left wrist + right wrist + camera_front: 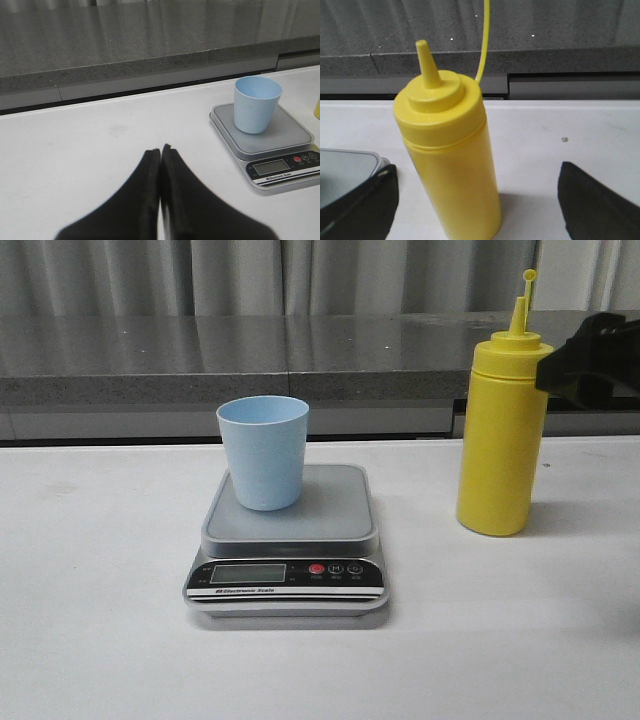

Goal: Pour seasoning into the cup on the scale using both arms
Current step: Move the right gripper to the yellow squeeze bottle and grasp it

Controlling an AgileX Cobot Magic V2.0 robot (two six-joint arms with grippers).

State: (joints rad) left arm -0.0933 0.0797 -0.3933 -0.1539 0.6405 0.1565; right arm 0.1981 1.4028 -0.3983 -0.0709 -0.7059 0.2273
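The pale blue cup (263, 450) stands upright on the grey platform of the scale (335, 512), towards its back left. The yellow seasoning bottle (500, 440) stands upright on the table to the right of the scale, nozzle uncovered, with its tethered cap (529, 276) sticking up. My right gripper (580, 362) is at the bottle's shoulder. In the right wrist view it (476, 167) is open, a finger on each side of the bottle (447, 160), not touching. My left gripper (160, 149) is shut and empty over the table, left of the cup (257, 102) and scale (292, 137).
The white table (100, 590) runs to a grey stone ledge (250, 360) at the back, with curtains behind. The scale's corner (345, 167) lies close beside one right finger. A yellow sliver of the bottle (318, 107) shows at the edge of the left wrist view.
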